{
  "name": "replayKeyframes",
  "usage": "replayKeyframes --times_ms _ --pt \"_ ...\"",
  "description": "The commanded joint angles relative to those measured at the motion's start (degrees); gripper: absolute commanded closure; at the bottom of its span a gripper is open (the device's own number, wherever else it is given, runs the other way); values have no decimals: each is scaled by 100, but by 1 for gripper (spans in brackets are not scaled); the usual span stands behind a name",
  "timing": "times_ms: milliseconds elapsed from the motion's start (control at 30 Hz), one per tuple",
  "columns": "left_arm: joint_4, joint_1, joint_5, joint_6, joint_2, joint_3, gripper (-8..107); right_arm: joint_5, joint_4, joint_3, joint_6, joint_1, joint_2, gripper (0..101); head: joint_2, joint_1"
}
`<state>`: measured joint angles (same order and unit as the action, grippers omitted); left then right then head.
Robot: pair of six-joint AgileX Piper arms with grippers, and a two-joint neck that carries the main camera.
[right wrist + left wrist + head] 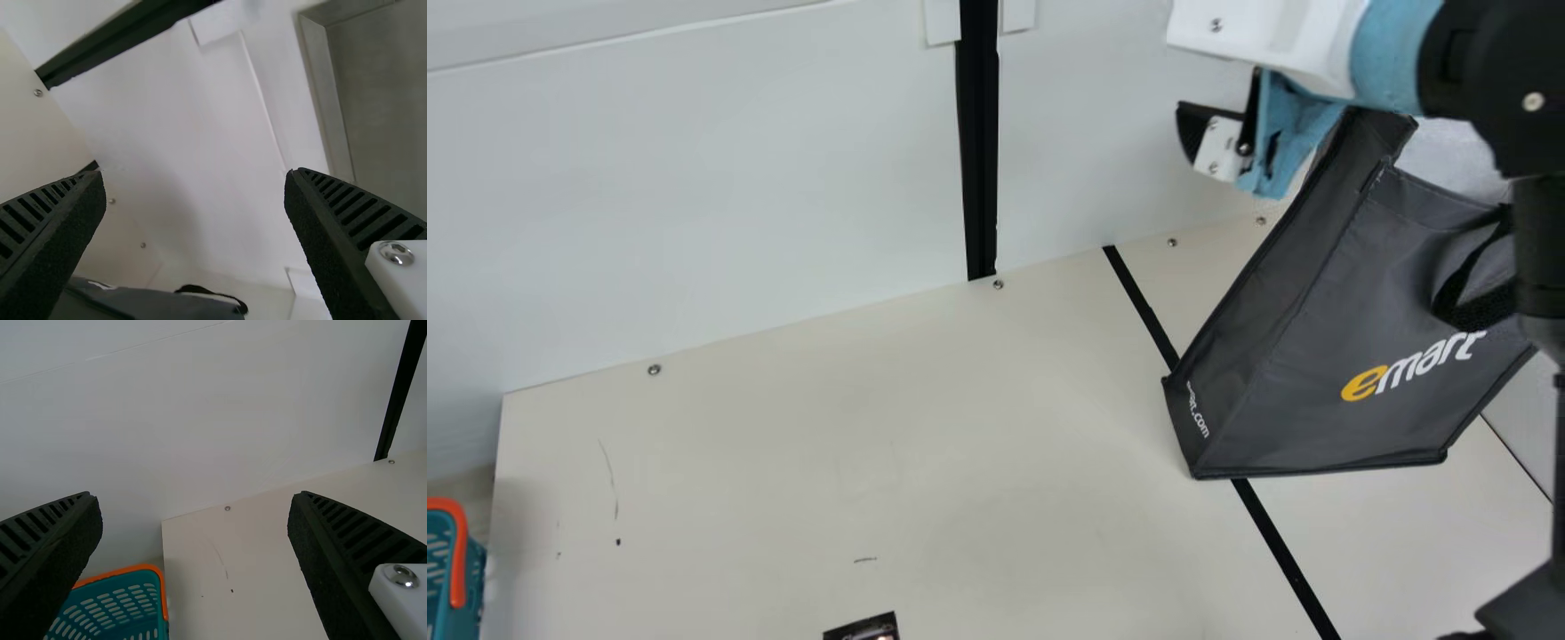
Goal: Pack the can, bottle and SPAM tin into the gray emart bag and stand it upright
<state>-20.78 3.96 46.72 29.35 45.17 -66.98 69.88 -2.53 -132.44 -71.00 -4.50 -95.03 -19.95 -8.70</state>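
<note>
Right gripper (1199,133) — fingers apart | emart bag (1298,400) (dark gray) — standing

Nearer to hand, we see a cream table (783,462) with a black stripe (1286,560) and screws (998,284) along its edge; farther from hand, white walls (694,196) and an upright black strip (980,133).
</note>
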Motion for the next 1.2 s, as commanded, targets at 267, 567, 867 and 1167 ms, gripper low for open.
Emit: replayKeyframes --times_ms 267,567,867,1167 --pt "0 0 0 0 0 0 9 2 56 503 344 309 -156 6 -5 -130" --pt "0 0 0 0 0 0 9 2 84 929 1142 347 -245 6 -5 -130" --pt "0 0 0 0 0 0 9 2 -592 928 2108 376 -346 6 -5 -130" --pt "0 0 0 0 0 0 9 2 -1400 553 2992 320 -461 6 -5 -130"
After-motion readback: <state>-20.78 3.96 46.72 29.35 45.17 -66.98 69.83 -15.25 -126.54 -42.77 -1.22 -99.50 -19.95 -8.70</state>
